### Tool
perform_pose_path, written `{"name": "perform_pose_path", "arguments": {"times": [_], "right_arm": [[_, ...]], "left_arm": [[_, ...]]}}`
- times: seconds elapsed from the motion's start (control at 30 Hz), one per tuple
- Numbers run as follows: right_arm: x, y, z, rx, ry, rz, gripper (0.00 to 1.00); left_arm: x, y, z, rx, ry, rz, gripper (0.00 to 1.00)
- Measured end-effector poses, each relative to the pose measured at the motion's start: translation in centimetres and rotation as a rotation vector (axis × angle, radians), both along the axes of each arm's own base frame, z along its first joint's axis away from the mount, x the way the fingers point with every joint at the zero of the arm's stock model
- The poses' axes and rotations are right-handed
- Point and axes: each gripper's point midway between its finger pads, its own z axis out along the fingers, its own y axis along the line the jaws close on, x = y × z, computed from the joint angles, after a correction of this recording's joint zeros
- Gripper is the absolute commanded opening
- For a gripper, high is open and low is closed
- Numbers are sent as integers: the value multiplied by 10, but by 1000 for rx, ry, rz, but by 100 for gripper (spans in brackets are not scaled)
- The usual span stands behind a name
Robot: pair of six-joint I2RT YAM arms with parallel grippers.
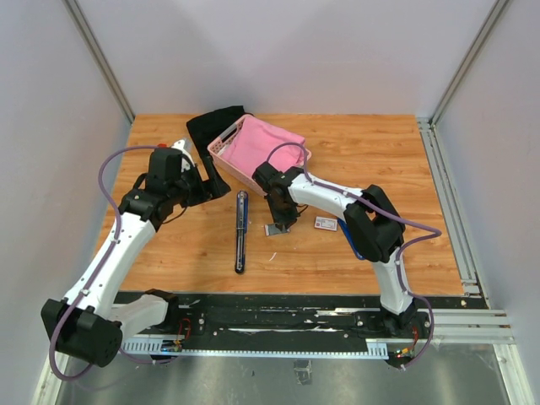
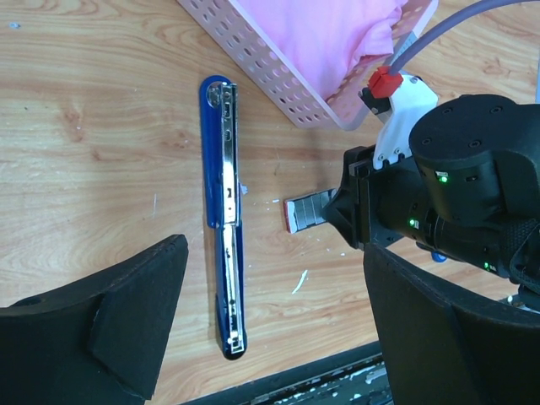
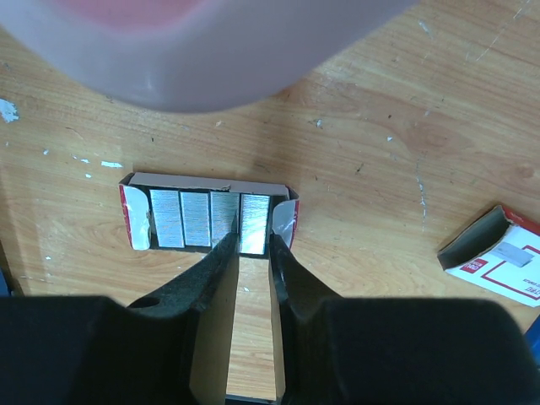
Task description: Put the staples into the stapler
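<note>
Staples (image 3: 253, 221): four strips side by side in the open carton tray (image 3: 133, 221) on the table, just beside the stapler (image 2: 226, 228) and not touching it. Step in hand is picking one strip out. Loading not started.

Right gripper (image 3: 251, 246) is down at the tray with its jaws drawn in narrow around the end strip. As far as the wrist view shows, the pads sit against the strip's two long sides, so it reads as a pinch on those staples (strip sits in the tray, not lifted). The neighbouring strip is tight against the left finger (image 3: 211, 270) and may drag along.

Left gripper (image 2: 278, 278) is spread wide, holding nothing, hovering over the table near the stapler. The stapler lies folded out flat with its metal rail up. I can't see any staples in the channel.

Next move, my read:
- Lift straight up so the strip clears the tray walls.
- Carry it across to the stapler and turn it in line with the rail.
- Lower it into the channel.

The strip looks brittle and the grip is only on its near end, so go slow. The left arm could pin the stapler to stop it skating. The carton sleeve (image 3: 494, 261) lies well off to the side, out of the path.
</note>
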Motion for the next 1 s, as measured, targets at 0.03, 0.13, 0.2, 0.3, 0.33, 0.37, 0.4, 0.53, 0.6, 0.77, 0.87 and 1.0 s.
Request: {"name": "perform_pose_path", "arguments": {"times": [0.03, 0.13, 0.2, 0.3, 0.33, 0.37, 0.4, 0.53, 0.6, 0.77, 0.87, 1.0], "right_arm": [[0, 0, 0, 0, 0, 0, 21], [0, 0, 0, 0, 0, -1, 21], [0, 0, -1, -2, 2, -1, 21], [1, 1, -2, -6, 6, 0, 21], [1, 1, -2, -5, 4, 0, 21], [1, 2, -2, -3, 4, 0, 21], [1, 2, -2, 0, 6, 0, 21], [0, 5, -4, 18, 12, -10, 21], [-1, 6, -4, 27, 13, -17, 21], [-1, 7, -3, 36, 11, -24, 23], [-1, 7, -2, 35, 7, -24, 25], [0, 1, 4, 18, -9, -21, 26]], "left_arm": [[0, 0, 0, 1, -2, -3, 89], [0, 0, 0, 7, -6, -9, 89], [0, 0, 0, 12, -8, -14, 89], [0, 0, 0, 17, -10, -22, 89], [0, -1, 0, 14, -10, -24, 89], [1, -2, 0, 10, -12, -28, 88], [1, -2, 1, 7, -14, -31, 87], [1, -7, 2, -10, -19, -51, 86], [0, -9, 0, -16, -15, -59, 85], [-4, -13, -9, -28, 10, -83, 70], [-3, -17, -19, -40, 38, -96, 59], [0, -27, -39, -58, 101, -109, 54]]}}
